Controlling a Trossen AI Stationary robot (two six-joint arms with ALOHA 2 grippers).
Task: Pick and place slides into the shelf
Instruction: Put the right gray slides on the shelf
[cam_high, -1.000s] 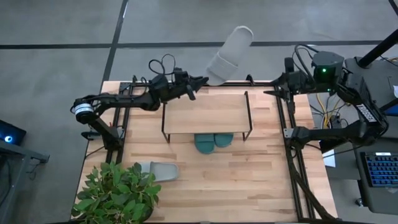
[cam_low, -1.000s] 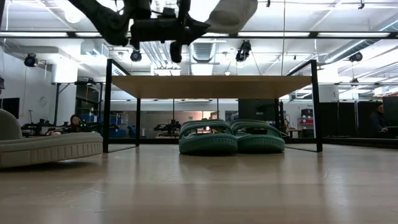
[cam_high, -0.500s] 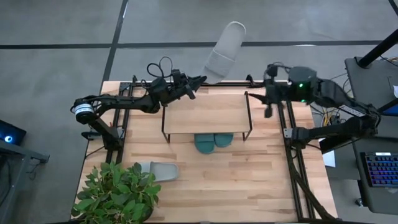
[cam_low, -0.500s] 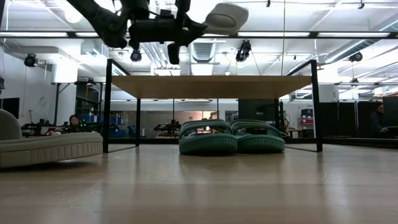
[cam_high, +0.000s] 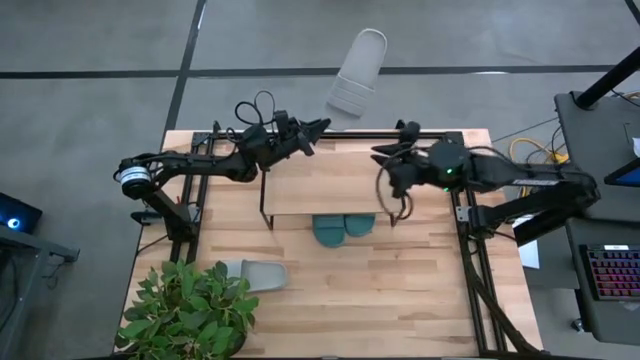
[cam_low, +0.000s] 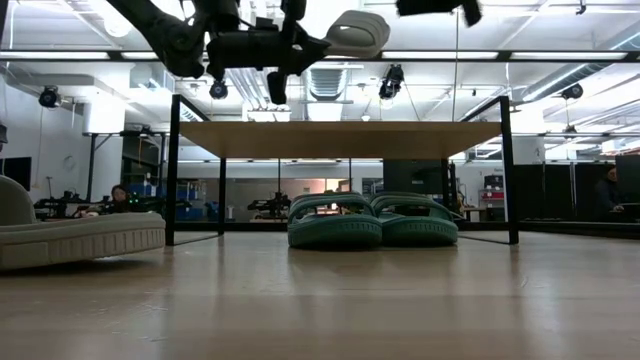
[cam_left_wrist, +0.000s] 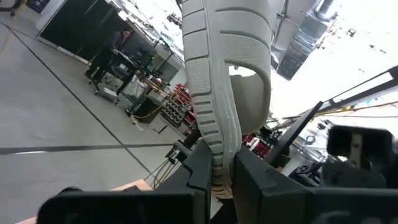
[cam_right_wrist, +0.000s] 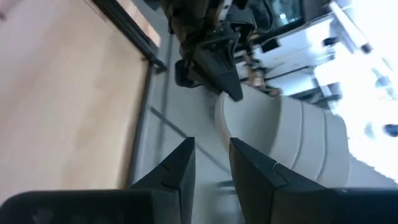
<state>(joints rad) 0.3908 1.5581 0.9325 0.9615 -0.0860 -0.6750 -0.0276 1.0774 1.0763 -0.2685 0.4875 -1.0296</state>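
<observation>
So the left gripper, upper middle of the overhead shot, is pinching the toe end of a pale grey slide tight, and the sandal sticks out past the back edge of the table over the floor. In the last second it has tipped flatter, so you now see more of the sole from above. Bigger change: the right gripper has swung in from the far right of the frame and now hangs over the right end of the shelf, its fingers a little apart with nothing between them. Its wrist cam is looking straight at the grey slide and the left fingers holding it, so my guess is a handoff or regrip is coming. The two teal slides sit side by side under the shelf board, centre frame. The other grey slide lies lower left, just beside the plant. Roughly half done, I'd say.
</observation>
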